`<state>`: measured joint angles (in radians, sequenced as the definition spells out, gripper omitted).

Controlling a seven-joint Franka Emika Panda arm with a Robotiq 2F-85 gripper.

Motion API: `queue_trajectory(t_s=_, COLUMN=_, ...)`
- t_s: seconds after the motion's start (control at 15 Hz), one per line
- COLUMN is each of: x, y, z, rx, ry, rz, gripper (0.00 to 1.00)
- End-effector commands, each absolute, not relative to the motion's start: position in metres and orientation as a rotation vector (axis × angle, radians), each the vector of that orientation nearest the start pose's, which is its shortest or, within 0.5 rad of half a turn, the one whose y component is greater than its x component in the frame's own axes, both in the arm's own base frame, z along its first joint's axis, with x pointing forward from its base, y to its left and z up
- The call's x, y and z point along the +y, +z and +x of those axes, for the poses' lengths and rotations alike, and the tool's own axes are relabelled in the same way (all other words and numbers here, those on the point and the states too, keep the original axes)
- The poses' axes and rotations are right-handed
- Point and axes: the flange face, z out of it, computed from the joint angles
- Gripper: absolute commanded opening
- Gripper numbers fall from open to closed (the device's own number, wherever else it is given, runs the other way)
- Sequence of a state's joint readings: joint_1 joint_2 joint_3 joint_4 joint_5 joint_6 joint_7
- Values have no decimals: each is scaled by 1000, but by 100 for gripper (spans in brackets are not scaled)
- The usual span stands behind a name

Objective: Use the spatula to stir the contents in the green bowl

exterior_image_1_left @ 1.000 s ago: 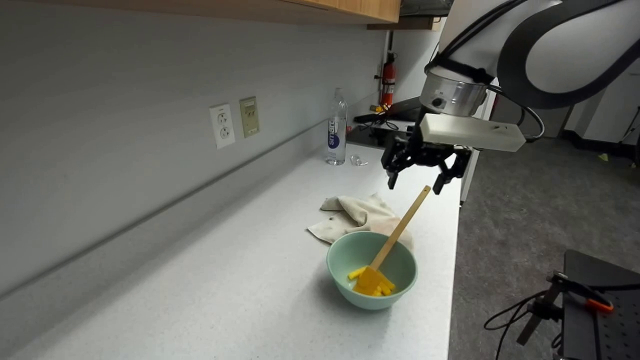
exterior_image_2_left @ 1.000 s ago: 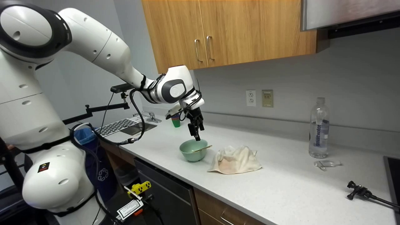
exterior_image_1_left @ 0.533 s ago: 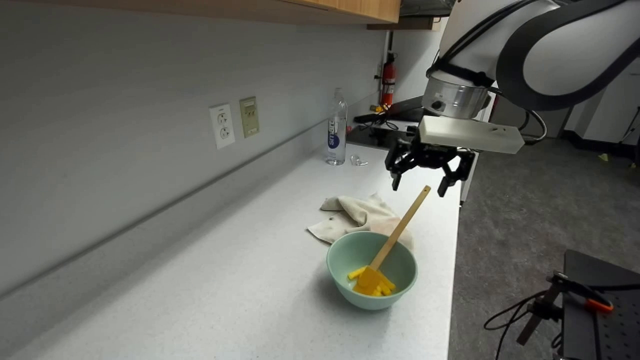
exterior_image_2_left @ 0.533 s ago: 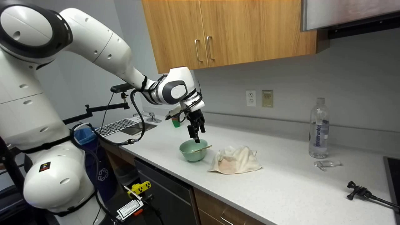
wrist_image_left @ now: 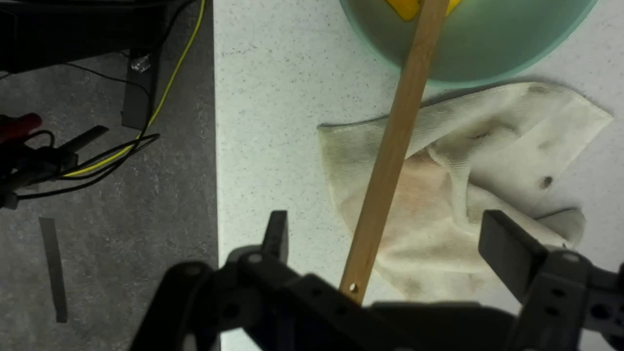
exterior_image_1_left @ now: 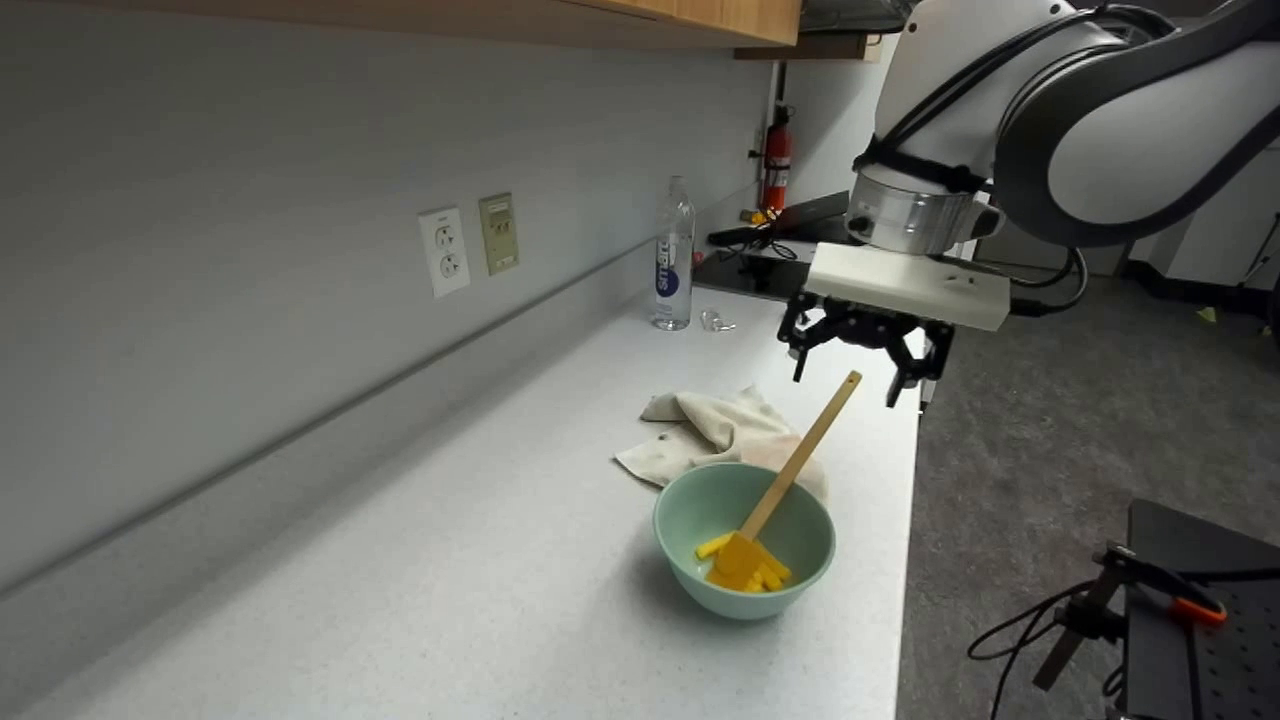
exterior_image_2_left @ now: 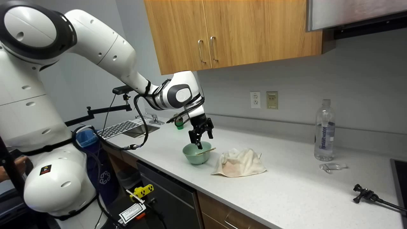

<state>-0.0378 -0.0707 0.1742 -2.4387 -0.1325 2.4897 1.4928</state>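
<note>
The spatula (exterior_image_1_left: 800, 460) has a long wooden handle and an orange-yellow blade. It leans in the green bowl (exterior_image_1_left: 742, 604), its blade among yellow pieces (exterior_image_1_left: 713, 546) and its handle over the rim. The bowl also shows in an exterior view (exterior_image_2_left: 195, 160) and, partly cut off, in the wrist view (wrist_image_left: 492, 53). My gripper (exterior_image_1_left: 846, 384) is open and empty around the free handle end in that view; contact is not visible. In the wrist view, the handle (wrist_image_left: 390, 165) runs between the spread fingers (wrist_image_left: 385, 219), and its tip is hidden behind the gripper body.
A crumpled beige cloth (exterior_image_1_left: 690, 430) lies beside the bowl under the handle. A water bottle (exterior_image_2_left: 324, 136) and a small clear item (exterior_image_2_left: 333, 167) stand farther along the counter (exterior_image_1_left: 450, 600). Wooden cabinets (exterior_image_2_left: 248, 31) hang above. The counter's edge drops to the floor (wrist_image_left: 161, 234).
My gripper has moved down a little toward the handle end and turned slightly, staying open. The spatula, bowl and cloth have not moved. A person's hand appears at the far left of an exterior view.
</note>
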Motion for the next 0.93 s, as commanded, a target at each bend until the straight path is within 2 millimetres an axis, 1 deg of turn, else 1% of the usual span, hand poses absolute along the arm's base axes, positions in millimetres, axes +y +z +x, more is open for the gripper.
queue_trajectory(t_s=0.0, x=66, y=326, z=493, rx=1944, ry=-298, rz=-2444, gripper=100)
queue_trajectory(t_s=0.13, x=63, y=319, z=497, rx=1984, ry=-324, rz=-2420, gripper=100)
queue_trajectory(t_s=0.47, x=54, y=304, z=509, rx=2020, ry=-370, rz=-2402, gripper=100)
queue_trajectory(t_s=0.67, x=54, y=298, z=514, rx=2035, ry=-385, rz=-2405, gripper=100)
queue_trajectory(t_s=0.73, x=55, y=296, z=515, rx=2039, ry=-387, rz=-2405, gripper=95)
queue_trajectory(t_s=0.8, x=57, y=296, z=516, rx=2043, ry=-390, rz=-2403, gripper=74)
queue_trajectory(t_s=0.87, x=59, y=296, z=517, rx=2046, ry=-393, rz=-2400, gripper=71)
